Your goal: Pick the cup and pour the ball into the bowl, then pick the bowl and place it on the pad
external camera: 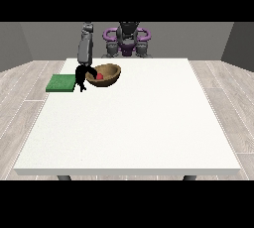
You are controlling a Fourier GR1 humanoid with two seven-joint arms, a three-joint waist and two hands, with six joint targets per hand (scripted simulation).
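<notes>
A brown bowl (107, 74) stands on the white table (134, 123) at the far left, with a red ball (99, 76) inside it near its left rim. The black hand at the view's left (81, 76) is at the bowl's left edge; part of it curls over the rim while other fingers point down beside the bowl. Just left of the hand, a flat green pad (61, 83) lies on the table. No cup shows anywhere. The robot's other hand is out of sight.
The robot's torso (127, 38) is behind the table's far edge. A grey forearm (85, 48) comes down from above to the hand. The table's left edge runs close beside the pad.
</notes>
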